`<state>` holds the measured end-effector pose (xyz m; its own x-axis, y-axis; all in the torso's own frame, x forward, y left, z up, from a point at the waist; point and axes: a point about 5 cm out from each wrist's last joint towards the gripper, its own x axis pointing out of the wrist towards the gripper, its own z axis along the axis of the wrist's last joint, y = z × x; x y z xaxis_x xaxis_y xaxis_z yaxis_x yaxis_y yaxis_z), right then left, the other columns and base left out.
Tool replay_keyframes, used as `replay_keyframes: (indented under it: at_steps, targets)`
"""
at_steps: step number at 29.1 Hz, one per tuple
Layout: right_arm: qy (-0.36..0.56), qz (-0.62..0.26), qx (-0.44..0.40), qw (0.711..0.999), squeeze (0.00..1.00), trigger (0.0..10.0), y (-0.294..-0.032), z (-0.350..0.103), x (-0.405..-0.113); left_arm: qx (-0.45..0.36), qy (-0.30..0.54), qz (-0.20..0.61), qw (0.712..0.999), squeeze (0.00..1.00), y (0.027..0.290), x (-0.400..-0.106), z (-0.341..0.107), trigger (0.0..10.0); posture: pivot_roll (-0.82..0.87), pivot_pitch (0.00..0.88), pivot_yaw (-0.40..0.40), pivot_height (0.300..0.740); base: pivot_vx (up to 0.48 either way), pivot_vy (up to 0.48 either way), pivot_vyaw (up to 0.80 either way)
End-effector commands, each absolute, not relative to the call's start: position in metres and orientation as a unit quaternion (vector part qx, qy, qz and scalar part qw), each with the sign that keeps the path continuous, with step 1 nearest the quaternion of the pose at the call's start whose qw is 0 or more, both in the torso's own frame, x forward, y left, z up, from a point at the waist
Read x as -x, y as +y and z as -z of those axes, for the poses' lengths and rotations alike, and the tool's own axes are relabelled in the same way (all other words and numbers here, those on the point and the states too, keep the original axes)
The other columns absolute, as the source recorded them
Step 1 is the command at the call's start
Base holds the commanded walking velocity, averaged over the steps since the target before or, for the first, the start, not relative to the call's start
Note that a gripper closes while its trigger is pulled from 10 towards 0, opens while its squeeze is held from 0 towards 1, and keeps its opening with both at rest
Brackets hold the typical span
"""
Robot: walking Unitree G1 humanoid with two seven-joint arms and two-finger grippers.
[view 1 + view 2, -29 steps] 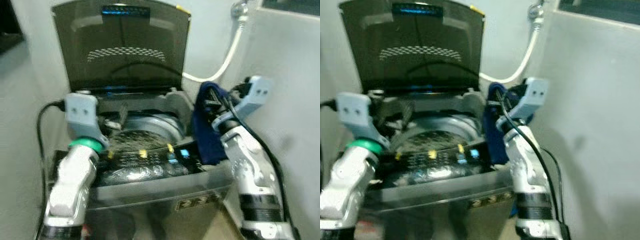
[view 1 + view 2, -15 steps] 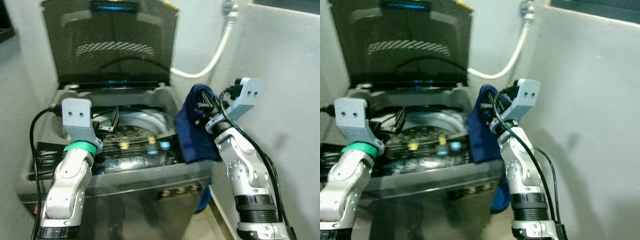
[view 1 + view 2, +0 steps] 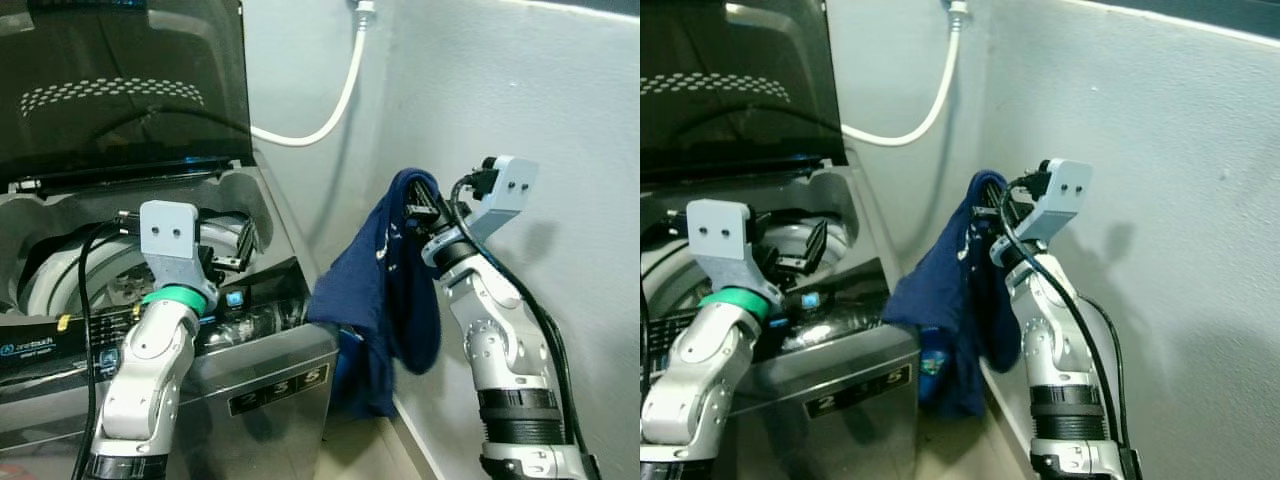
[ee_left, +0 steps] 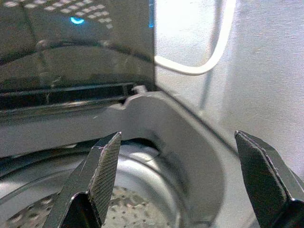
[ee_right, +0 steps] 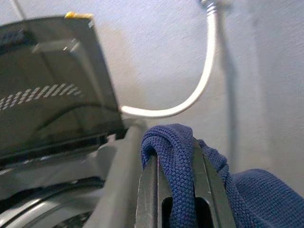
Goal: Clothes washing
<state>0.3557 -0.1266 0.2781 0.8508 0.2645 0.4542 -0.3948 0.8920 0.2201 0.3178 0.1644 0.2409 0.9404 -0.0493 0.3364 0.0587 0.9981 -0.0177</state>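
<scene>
The blue garment, clamped in the right gripper, had been carried clear of the washing machine rather than loaded, while the left gripper was held spread over the drum

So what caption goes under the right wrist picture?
Right end effector shut on a dark blue knitted garment beside the open grey top-loading washing machine.
</scene>
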Motion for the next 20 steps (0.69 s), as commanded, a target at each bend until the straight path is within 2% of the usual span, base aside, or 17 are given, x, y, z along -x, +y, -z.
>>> replay_keyframes:
  at_steps: [1, 9, 20]
  targets:
    - [-0.212, -0.18, -0.156, 0.948, 0.0, 10.0, -0.125, -0.279, -0.355, 0.018, -0.166, 0.026, 0.986, 0.0, 0.165, -0.315, -0.238, 10.0, -0.02, 0.0, 0.006, 0.74, 0.0, 0.0, 0.0]
    - [-0.237, -0.185, -0.142, 0.943, 0.0, 10.0, -0.122, -0.29, -0.352, -0.028, -0.182, 0.017, 0.983, 0.0, 0.168, -0.317, -0.248, 10.0, -0.02, 0.003, 0.005, 0.74, 0.0, 0.0, 0.0]
    - [-0.275, -0.175, -0.145, 0.934, 0.0, 10.0, -0.124, -0.308, -0.349, -0.024, -0.196, 0.016, 0.98, 0.0, 0.17, -0.318, -0.261, 10.0, -0.02, 0.002, 0.011, 0.74, 0.0, 0.0, 0.8]
